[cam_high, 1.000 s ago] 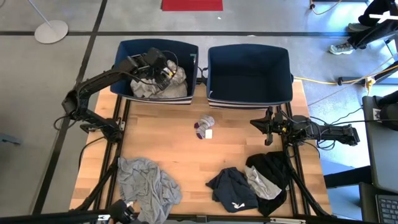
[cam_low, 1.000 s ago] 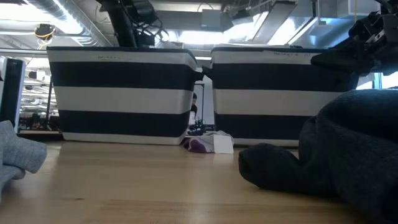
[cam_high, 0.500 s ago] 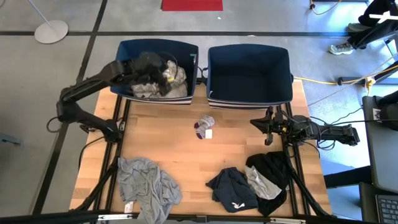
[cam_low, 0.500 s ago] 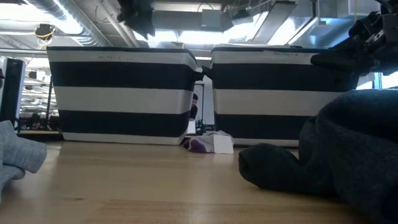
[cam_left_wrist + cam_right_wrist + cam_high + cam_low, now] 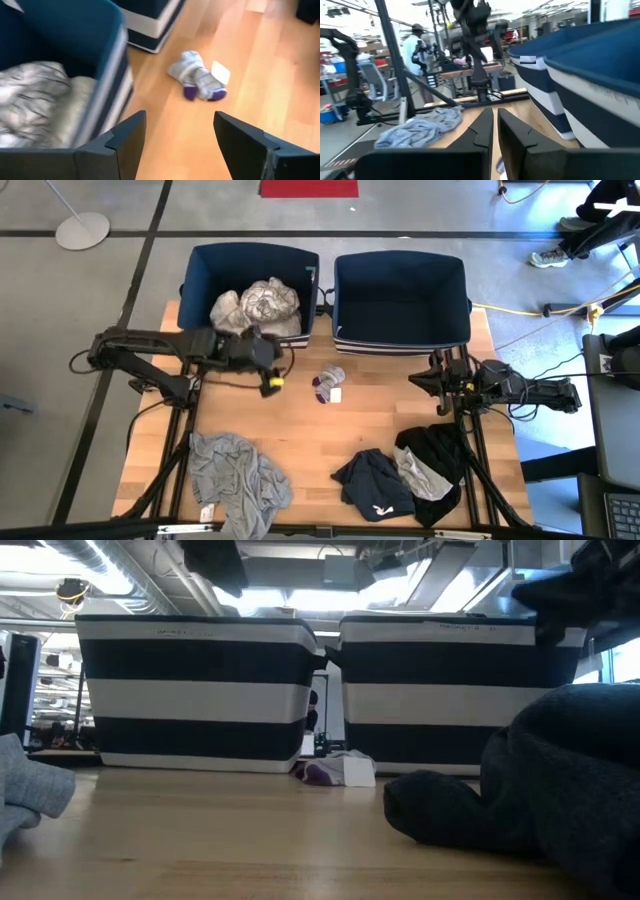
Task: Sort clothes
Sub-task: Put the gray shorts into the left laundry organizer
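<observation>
My left gripper [image 5: 274,370] is open and empty above the table, just in front of the left navy bin [image 5: 200,260]. In its wrist view [image 5: 180,145] the fingers stand wide apart. That bin holds white and grey-patterned garments [image 5: 258,305]. A pair of grey socks with purple toes [image 5: 327,385] lies on the table ahead of this gripper and also shows in the left wrist view [image 5: 197,80]. My right gripper [image 5: 438,385] is shut and empty at the table's right side. A grey garment [image 5: 238,478], a navy one [image 5: 372,483] and a black one [image 5: 432,458] lie near the front edge.
The right navy bin [image 5: 340,300] has no clothes in it. A small white tag [image 5: 336,394] lies beside the socks. Bare wood lies between the bins and the garments at the front. A person [image 5: 415,45] and desks show in the room beyond the table.
My left gripper has drawn back from over the left bin toward the table's near edge and risen slightly, and now hangs over the table in front of the bin. The white and patterned garments stay in the bin. My right arm has risen a little.
</observation>
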Robot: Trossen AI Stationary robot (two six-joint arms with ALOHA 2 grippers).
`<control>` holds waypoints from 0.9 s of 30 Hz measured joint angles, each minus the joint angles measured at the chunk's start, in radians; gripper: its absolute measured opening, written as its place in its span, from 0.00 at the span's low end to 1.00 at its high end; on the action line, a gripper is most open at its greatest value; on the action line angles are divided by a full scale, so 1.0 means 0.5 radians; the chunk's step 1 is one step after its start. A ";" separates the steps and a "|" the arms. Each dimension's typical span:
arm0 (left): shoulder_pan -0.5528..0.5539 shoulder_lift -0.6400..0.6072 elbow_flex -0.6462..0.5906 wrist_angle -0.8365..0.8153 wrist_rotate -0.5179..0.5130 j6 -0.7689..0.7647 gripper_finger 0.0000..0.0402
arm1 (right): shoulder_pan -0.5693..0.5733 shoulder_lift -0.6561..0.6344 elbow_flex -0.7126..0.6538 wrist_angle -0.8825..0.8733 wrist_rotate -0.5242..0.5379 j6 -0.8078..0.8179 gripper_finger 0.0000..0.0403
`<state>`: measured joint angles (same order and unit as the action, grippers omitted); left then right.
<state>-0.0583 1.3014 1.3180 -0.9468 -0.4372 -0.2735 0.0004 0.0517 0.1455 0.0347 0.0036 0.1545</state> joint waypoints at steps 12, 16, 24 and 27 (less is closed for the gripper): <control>-0.443 0.001 -0.424 0.483 -0.086 -0.302 0.56 | 0.001 0.583 0.632 -0.412 -0.206 0.073 0.07; -0.536 0.001 -0.560 0.671 -0.091 -0.378 0.56 | 0.056 0.837 0.797 -0.526 -0.207 0.101 0.07; -0.634 0.001 -0.792 0.989 -0.097 -0.446 0.56 | 0.434 1.317 1.061 -0.712 -0.010 0.185 0.07; -0.635 0.001 -0.870 1.102 -0.096 -0.450 0.56 | 0.597 1.490 1.170 -0.811 0.124 0.263 0.07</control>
<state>-0.3759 1.3018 0.8831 -0.3956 -0.4854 -0.4984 0.2988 0.7966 0.7305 -0.3709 0.0654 0.2858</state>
